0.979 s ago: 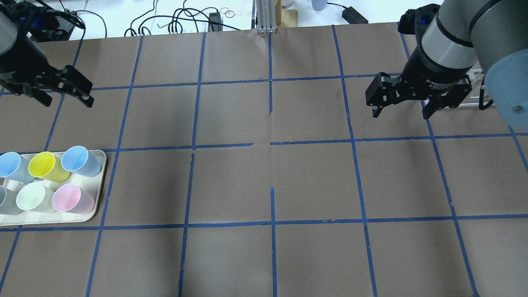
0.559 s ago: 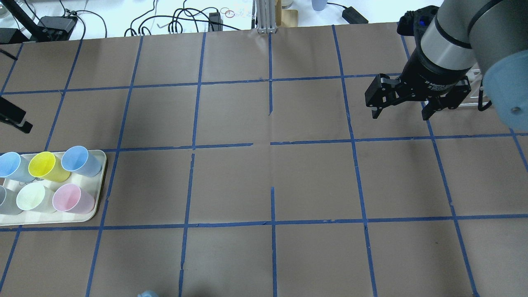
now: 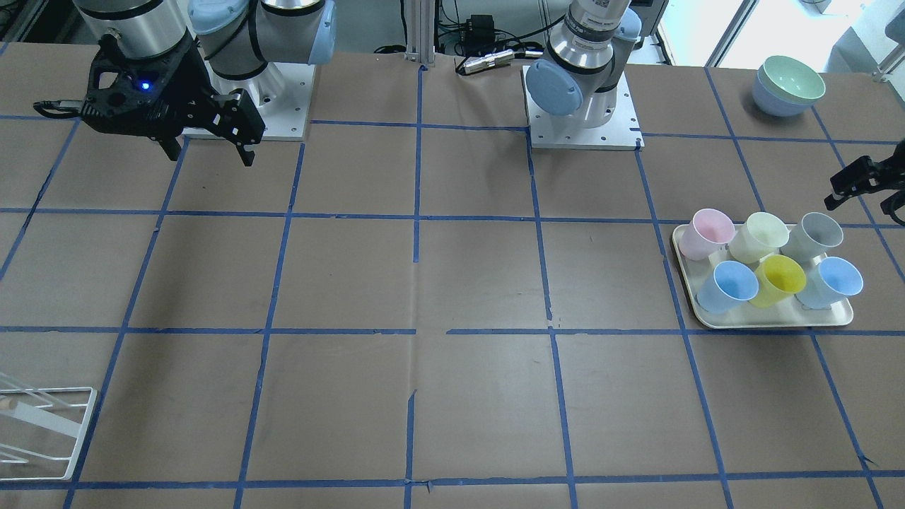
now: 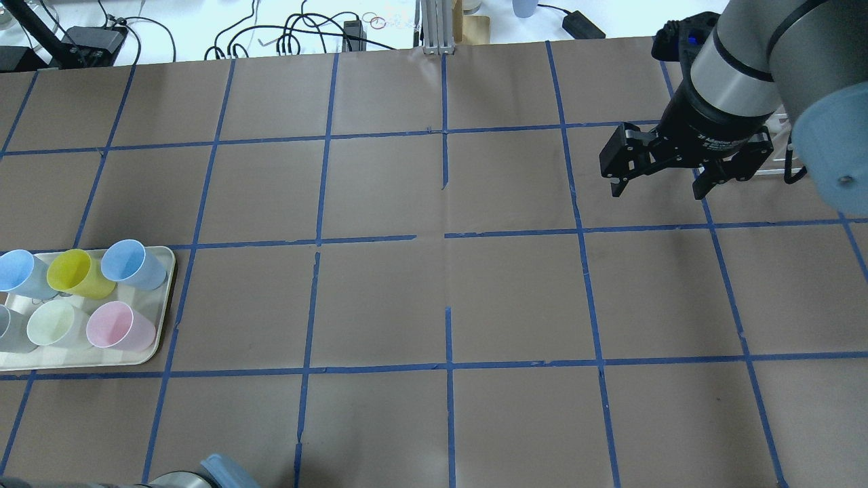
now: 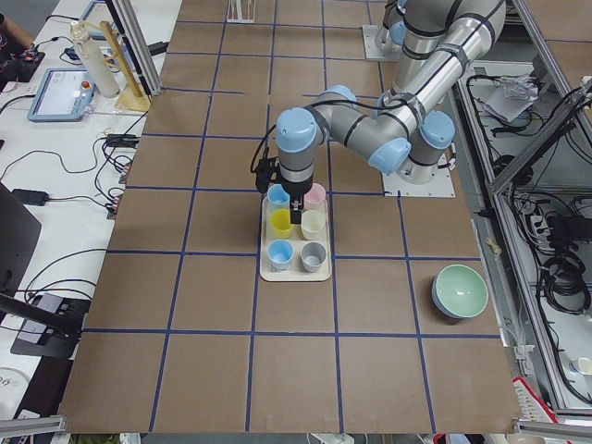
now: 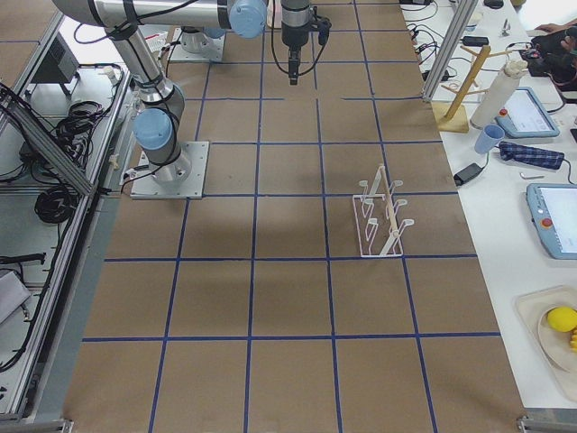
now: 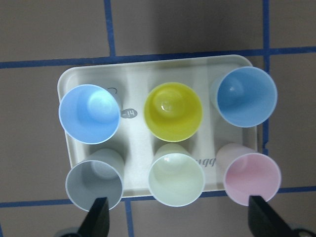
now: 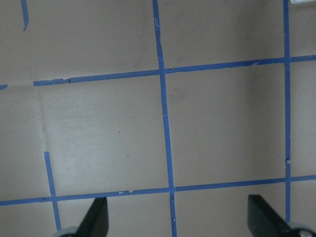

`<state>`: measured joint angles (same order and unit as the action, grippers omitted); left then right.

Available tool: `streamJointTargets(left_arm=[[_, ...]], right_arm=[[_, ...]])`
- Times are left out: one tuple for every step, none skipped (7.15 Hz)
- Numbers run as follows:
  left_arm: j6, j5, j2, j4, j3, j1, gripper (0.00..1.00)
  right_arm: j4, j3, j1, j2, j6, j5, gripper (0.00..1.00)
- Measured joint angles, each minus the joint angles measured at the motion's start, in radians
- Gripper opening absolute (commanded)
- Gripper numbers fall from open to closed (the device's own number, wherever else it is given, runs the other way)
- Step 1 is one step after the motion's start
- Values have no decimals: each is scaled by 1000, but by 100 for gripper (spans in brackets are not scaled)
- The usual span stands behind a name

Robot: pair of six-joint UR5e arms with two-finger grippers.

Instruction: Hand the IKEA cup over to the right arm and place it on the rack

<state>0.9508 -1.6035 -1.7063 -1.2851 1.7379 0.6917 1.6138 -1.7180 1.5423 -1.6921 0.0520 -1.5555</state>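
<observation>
The IKEA cup (image 3: 820, 233) is pale grey and stands upright in a corner of the cream tray (image 3: 778, 322). It also shows in the left wrist view (image 7: 95, 185) and cut off at the overhead view's left edge (image 4: 5, 329). My left gripper (image 7: 178, 219) hovers open and empty above the tray's edge, beside the grey, pale green and pink cups; it shows at the front view's right edge (image 3: 866, 187). My right gripper (image 4: 658, 190) is open and empty over bare table. The white wire rack (image 6: 379, 221) stands apart, partly hidden behind the right arm (image 4: 780, 146).
The tray also holds two light blue cups (image 7: 90, 113), a yellow cup (image 7: 173, 111), a pale green cup (image 7: 176, 178) and a pink cup (image 7: 252, 177). Stacked bowls (image 3: 788, 85) sit beyond the tray. Cables lie along the far table edge (image 4: 298, 34).
My left gripper has moved left, out of the overhead view, and the left arm's elbow has come in at that view's bottom edge. The right gripper has barely moved.
</observation>
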Motion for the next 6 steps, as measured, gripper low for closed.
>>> streamJointTargets(left_arm=[[64, 0, -39, 70, 12, -35, 98], [119, 0, -81, 123, 13, -66, 100], [150, 0, -122, 152, 9, -92, 100], [162, -3, -156, 165, 9, -106, 100], [165, -11, -184, 168, 14, -113, 100], [167, -22, -206, 169, 17, -115, 100]], right_arm=[[2, 0, 0, 1, -1, 0, 100], [4, -1, -1, 1, -1, 0, 100], [5, -2, -1, 1, -1, 0, 100], [5, -3, -1, 2, -1, 0, 100], [5, -3, -1, 2, 0, 0, 100], [4, -3, -1, 2, 2, 0, 100]])
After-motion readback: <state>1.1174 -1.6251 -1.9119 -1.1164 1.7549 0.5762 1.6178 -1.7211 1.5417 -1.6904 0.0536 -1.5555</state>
